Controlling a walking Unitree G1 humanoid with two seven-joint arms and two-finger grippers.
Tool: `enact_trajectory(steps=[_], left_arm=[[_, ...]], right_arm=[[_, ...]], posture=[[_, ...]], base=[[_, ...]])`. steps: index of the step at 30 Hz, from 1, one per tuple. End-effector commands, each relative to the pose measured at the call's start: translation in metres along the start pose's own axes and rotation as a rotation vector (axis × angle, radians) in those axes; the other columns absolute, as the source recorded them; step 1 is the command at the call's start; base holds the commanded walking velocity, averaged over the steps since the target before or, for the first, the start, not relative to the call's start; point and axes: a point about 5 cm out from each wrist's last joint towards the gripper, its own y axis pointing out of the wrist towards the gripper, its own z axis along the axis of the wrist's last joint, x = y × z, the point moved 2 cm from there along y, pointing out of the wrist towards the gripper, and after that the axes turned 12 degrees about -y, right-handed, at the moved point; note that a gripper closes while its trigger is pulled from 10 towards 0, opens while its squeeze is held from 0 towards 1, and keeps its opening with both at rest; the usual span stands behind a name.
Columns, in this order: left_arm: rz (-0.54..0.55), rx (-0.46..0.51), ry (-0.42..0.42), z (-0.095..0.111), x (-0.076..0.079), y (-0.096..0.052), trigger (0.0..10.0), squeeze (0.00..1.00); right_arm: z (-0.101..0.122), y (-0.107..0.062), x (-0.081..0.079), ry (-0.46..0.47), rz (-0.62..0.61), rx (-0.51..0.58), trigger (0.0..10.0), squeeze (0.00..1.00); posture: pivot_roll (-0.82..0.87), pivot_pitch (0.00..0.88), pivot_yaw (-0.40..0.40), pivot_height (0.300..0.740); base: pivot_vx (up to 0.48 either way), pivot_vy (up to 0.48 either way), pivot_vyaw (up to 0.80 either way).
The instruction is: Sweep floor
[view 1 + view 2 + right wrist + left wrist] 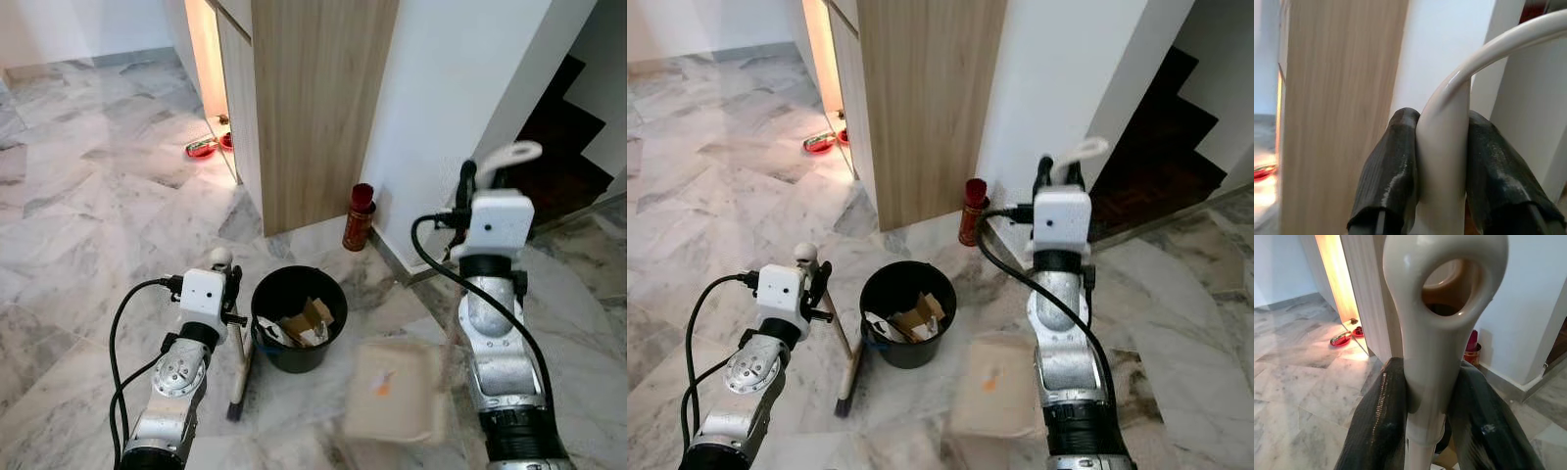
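The left gripper (1425, 401) was clamped on the cream broom handle (1437, 333), just below its hanging eye; the broom (238, 377) stood near upright, its bristles on the marble floor (88, 215), just beside the black bin (297, 315). The right gripper (1442, 161) was closed on the curved white dustpan handle (1449, 117); the dustpan (394, 390) hung blurred and tilted just beside the bin, over the floor. In my judgement, the tilted pan could shed debris outside the bin; a broom swing could knock the bin over, it being so close. The head views showed the bin holding cardboard scraps and a red canister (359, 217) by the wall; the wrist views showed finger contact on both handles.
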Motion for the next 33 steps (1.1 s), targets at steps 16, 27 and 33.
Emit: enact_trajectory(steps=[16, 27, 33], left_arm=[[0.004, 0.054, -0.030, 0.012, 0.000, 0.001, 10.0, 0.00], [-0.005, 0.053, -0.040, 0.012, 0.003, 0.001, 10.0, 0.00], [-0.006, 0.054, -0.041, 0.012, 0.003, 0.001, 10.0, 0.00]], right_arm=[[-0.010, 0.001, -0.004, 0.053, 0.015, 0.003, 10.0, 0.00], [-0.010, 0.005, -0.006, 0.101, 0.009, 0.010, 10.0, 0.00], [-0.008, 0.006, -0.008, 0.118, 0.009, 0.017, 10.0, 0.00]], posture=[[0.18, 0.107, -0.080, 0.740], [0.18, 0.112, -0.078, 0.740], [0.18, 0.112, -0.077, 0.740]], base=[[0.000, 0.000, 0.00], [0.000, 0.000, 0.00], [0.000, 0.000, 0.00]])
